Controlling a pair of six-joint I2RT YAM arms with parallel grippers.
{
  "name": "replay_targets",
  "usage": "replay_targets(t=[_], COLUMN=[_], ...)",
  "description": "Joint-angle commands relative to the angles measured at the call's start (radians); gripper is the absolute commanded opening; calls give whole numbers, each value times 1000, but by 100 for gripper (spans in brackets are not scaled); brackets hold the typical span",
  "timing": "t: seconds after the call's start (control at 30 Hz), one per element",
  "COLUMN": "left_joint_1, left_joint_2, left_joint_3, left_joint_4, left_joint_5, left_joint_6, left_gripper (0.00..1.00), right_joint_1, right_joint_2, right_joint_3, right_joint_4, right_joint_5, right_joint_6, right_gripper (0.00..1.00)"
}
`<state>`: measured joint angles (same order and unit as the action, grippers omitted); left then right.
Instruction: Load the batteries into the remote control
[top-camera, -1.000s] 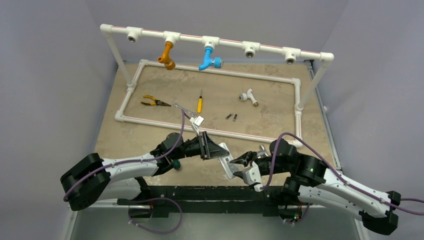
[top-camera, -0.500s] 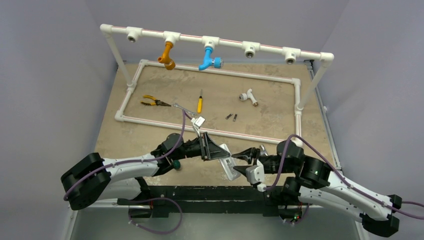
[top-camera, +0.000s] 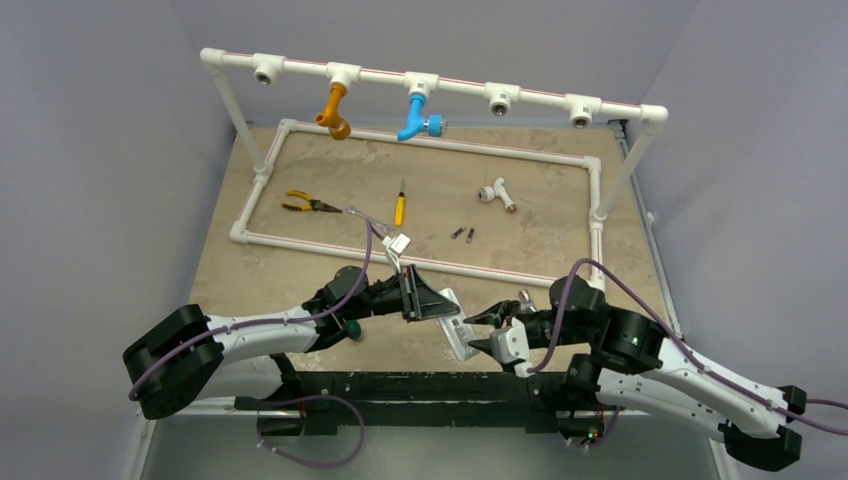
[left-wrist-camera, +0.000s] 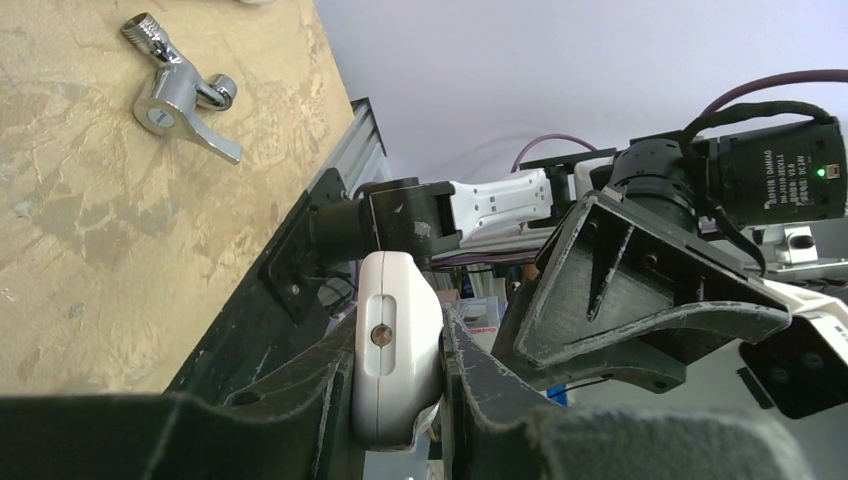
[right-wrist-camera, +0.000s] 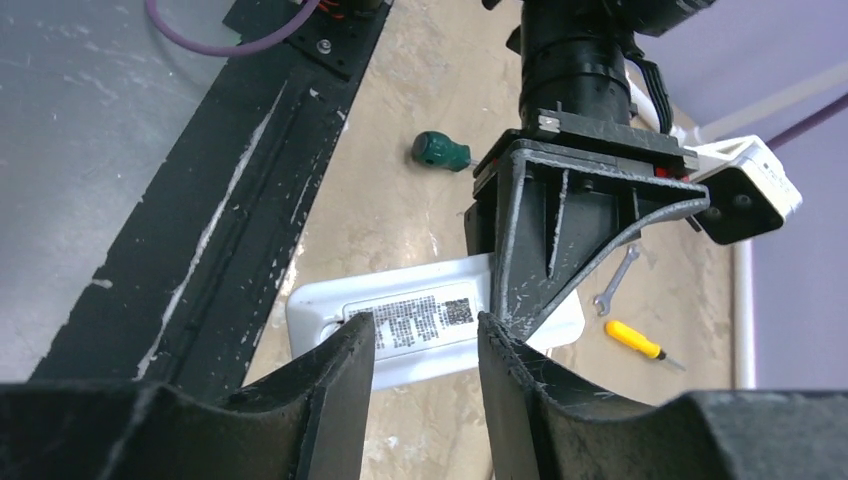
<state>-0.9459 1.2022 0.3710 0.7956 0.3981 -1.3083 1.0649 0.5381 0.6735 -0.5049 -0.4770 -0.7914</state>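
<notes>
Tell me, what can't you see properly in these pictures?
- White oblong plastic remote control: in the right wrist view, the left claw clamped on it covers part of its back, so no battery bay shows. Its buttons show in no view.
- Two tiny dark grey cylinder batteries: in the top view, too small to tell their ends apart.
- Printed label on the remote: in the right wrist view, blurred and unreadable.

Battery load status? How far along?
Done: remote is gripped in the left claw, labelled back facing the right claw. In hand: right claw open at the remote, holding nothing. Left: both batteries lie on the table, neither loaded.
</notes>
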Motion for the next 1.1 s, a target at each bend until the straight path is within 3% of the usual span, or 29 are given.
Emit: replay_targets(t=[0.0,0.3,0.5,0.77,0.93,1.07], left_joint_1=[-4,-4,-4,-2,-2,-2], left_joint_2=[-2,1,27,43,48,47], left_joint_3=[32,24,27,10,3,-7], left_joint_4=[31,19,30,44,53,65], left_joint_5=[-6,-20,-19,-28,-27,-29], left_joint_6=[10,13,11,9,10,9], left_gripper=[0,0,0,0,0,0], right_joint_1=[0,15,56,313,395,534], right_joint_2=[25,-38,25,125,104,118], right_joint_3=[61,64,21,26,46,42], right_joint_4=[14,-5,101,194,97,59], right_joint_5=[72,294,391,644,669,785], right_joint_6=[161,277,349,389,412,438], right_gripper=[39,39,39,42,38,38])
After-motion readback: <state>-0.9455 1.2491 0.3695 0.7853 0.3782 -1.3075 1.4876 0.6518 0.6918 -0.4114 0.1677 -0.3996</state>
